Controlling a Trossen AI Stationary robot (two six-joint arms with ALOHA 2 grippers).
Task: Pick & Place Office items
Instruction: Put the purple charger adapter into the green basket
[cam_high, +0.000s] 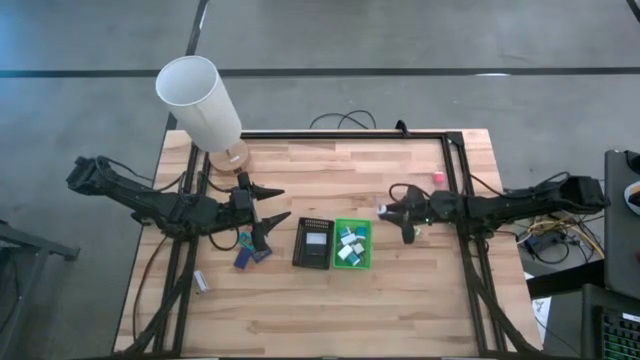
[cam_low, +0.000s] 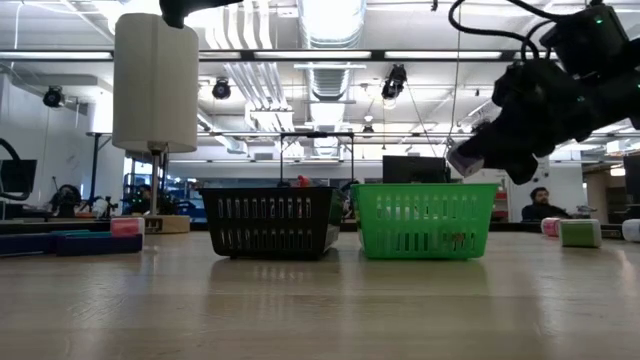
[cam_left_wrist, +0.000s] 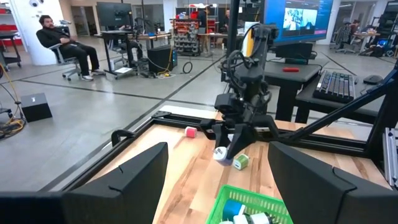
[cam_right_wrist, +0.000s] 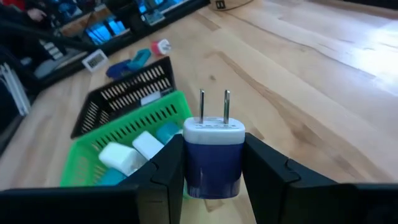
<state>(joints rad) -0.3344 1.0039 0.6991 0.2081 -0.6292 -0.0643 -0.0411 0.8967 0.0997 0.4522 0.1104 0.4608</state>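
Observation:
My right gripper (cam_right_wrist: 213, 152) is shut on a small plug adapter (cam_right_wrist: 213, 146) with a blue body, a white cap and two metal prongs. It hangs above the table, just right of the green tray (cam_high: 366, 224). That tray holds white and teal blocks (cam_right_wrist: 132, 153). A black tray (cam_high: 299, 243) stands against the green tray's left side. Dark-blue flat pieces (cam_high: 248, 252) lie on the table left of the black tray. My left gripper (cam_high: 278, 203) hovers open above them, holding nothing. My right gripper pinches the adapter's blue body (cam_right_wrist: 190, 163) by two opposite sides between its two fingers. The fingers come from the table's right side, slanting a little downward. The prongs (cam_right_wrist: 214, 104) point forward, away from the gripper. The adapter is lifted clear of the table.
A tall white lampshade (cam_high: 198, 100) stands at the far left corner. A pink block (cam_high: 438, 177) lies near the far right rail, and a green-and-white piece (cam_left_wrist: 241, 162) lies under my right gripper. A small white piece (cam_high: 200, 283) lies near the left front. Black rails (cam_high: 345, 134) frame the table.

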